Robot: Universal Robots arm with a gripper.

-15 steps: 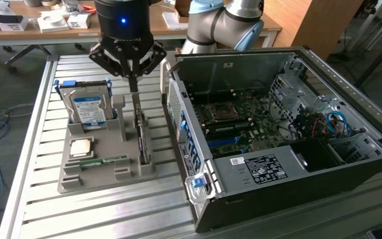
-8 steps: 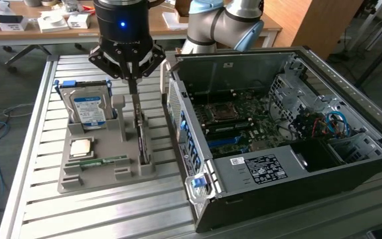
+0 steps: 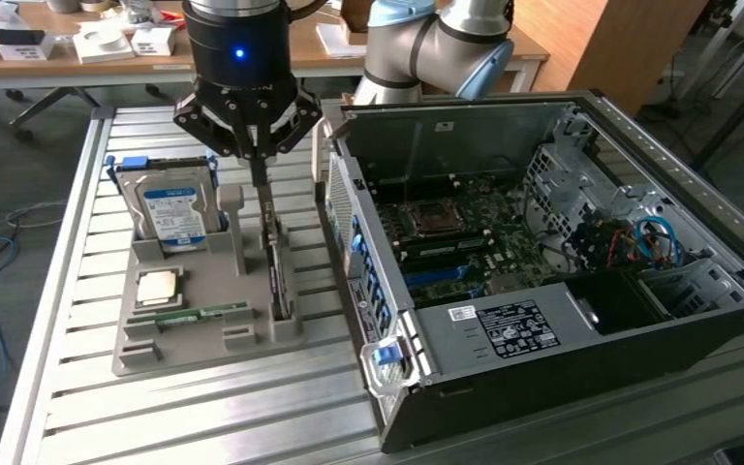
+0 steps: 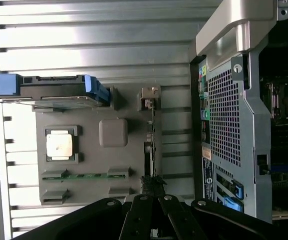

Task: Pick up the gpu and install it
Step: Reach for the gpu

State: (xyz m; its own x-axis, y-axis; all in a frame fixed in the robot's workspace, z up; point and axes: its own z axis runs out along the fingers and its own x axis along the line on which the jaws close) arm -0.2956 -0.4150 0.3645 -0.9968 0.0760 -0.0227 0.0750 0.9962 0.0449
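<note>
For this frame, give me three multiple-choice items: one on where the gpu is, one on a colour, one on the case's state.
1. Where is the gpu?
A) standing in the tray's slot nearest the computer case
B) plugged in inside the case
C) held in mid-air

2. The hard drive's carrier is:
A) red
B) blue
C) yellow

3. The computer case's side is:
A) open
B) panelled shut
C) taped over

Answers:
1 A, the gpu stands on edge in the grey tray, under the gripper.
2 B, blue rails frame the drive.
3 A, the motherboard lies exposed.
</note>
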